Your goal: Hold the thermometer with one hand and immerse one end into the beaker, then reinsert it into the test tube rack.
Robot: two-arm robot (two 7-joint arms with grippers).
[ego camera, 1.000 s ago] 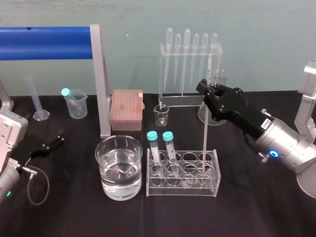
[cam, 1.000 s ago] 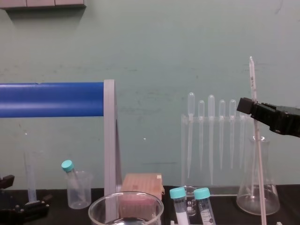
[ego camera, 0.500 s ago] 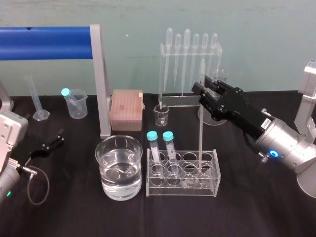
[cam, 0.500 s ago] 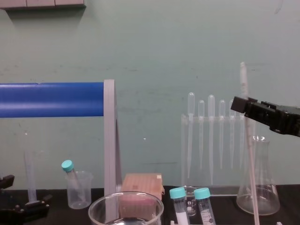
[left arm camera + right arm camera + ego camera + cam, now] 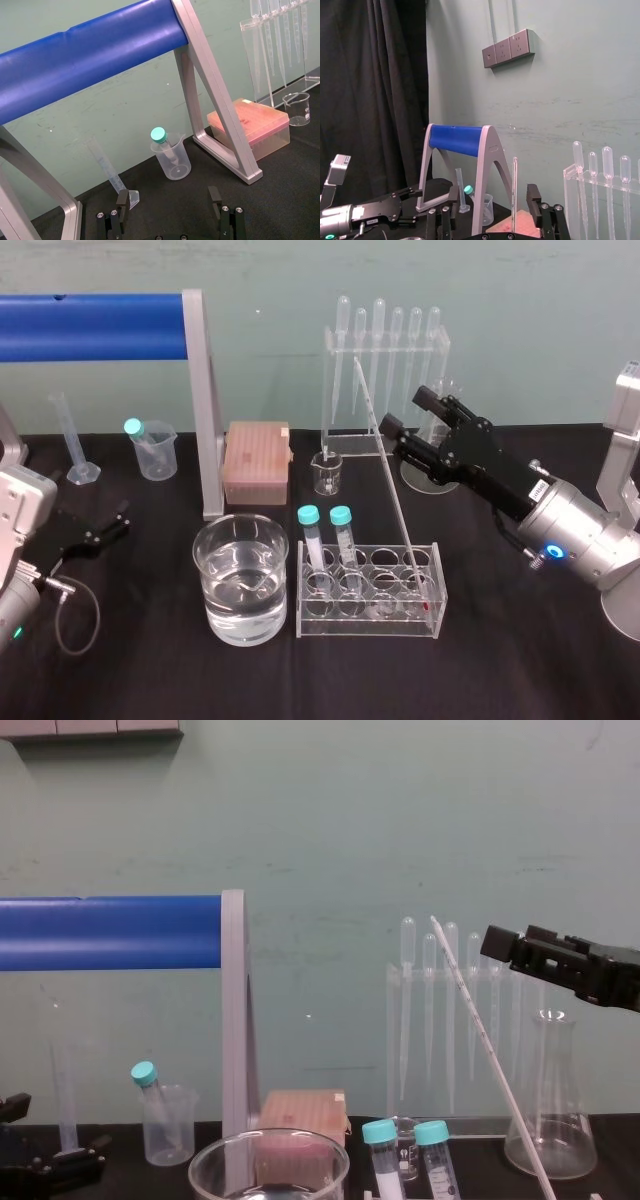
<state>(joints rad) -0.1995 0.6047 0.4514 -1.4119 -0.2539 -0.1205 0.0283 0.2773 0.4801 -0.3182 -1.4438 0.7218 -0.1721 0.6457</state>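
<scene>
The thermometer [image 5: 392, 482] stands with its lower end in the right end of the clear test tube rack [image 5: 370, 625] and leans steeply, its top tipped to the left. Close to its upper part, my right gripper [image 5: 406, 410] is open with both fingers clear of the rod. In the right wrist view the thermometer [image 5: 513, 192] rises in the gap of the right gripper [image 5: 492, 202], touching neither finger. The chest view shows the thermometer [image 5: 485, 1045] slanting below the right gripper [image 5: 512, 942]. The beaker [image 5: 240, 580], half full of water, stands left of the rack. My left gripper [image 5: 167, 200] rests open and empty at the table's left.
Two teal-capped tubes [image 5: 325, 530] stand in the rack. Behind are a pipette stand [image 5: 385, 370], a small glass beaker [image 5: 327, 472], a pink tip box [image 5: 257, 460] and a conical flask [image 5: 550, 1120]. A blue bar on a grey frame [image 5: 100, 325], a plastic beaker [image 5: 153, 452] and a graduated cylinder [image 5: 75, 445] are at the left.
My right gripper has opened and let go of the thermometer. The rod, upright before, has tipped to the left and now leans in the rack.
</scene>
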